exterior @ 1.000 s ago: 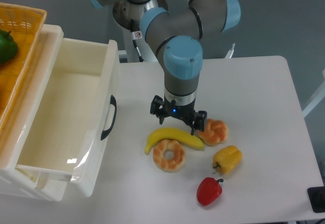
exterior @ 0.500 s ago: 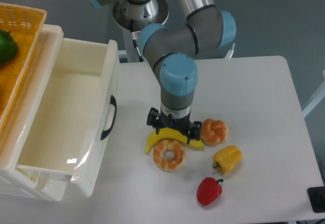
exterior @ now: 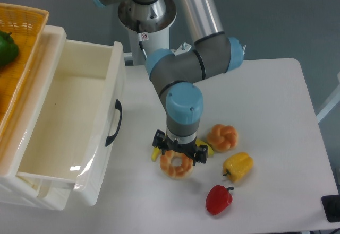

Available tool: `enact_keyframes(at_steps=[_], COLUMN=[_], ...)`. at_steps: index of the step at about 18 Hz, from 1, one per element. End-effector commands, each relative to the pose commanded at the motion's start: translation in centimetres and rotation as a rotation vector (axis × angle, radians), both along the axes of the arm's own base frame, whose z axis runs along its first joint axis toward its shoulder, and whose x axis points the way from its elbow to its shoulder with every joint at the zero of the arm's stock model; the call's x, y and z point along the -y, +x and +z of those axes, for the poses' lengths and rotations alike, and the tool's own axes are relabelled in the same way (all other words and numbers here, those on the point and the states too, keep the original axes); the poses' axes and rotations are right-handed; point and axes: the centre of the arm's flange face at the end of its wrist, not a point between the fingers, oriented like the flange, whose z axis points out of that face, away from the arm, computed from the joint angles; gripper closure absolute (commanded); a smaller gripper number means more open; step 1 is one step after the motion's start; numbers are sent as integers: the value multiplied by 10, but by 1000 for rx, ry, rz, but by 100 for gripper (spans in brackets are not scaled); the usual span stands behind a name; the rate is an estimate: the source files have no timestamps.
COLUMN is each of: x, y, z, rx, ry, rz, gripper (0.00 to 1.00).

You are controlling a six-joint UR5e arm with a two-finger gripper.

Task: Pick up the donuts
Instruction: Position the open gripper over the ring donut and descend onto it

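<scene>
Items on the table (exterior: pixel 265 85):
- ring-shaped donut (exterior: pixel 177 165), tan-orange with cream patches: 1
- twisted orange pastry (exterior: pixel 223 137): 1
- yellow banana (exterior: pixel 204 148), mostly hidden behind the gripper: 1
- yellow pepper (exterior: pixel 238 166): 1
- red pepper (exterior: pixel 219 200): 1

At the table's left edge:
- white open drawer (exterior: pixel 69 133) with dark handle (exterior: pixel 113 123): 1
- woven yellow basket (exterior: pixel 21 48): 1
- green pepper (exterior: pixel 6 48) in the basket, partly cut off: 1

Robot:
- arm (exterior: pixel 186 64): 1
- two-finger gripper (exterior: pixel 179 153): 1

Near the table's bottom right corner:
- small dark object (exterior: pixel 331 208): 1
</scene>
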Motion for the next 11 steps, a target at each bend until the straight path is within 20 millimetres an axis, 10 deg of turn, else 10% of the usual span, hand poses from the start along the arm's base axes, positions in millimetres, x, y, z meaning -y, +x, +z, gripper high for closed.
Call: enact_keyframes(at_steps=[11], x=[2], y=[-36], z=[-34], rx=[23], ry=[-18], rz=[22], gripper=[0])
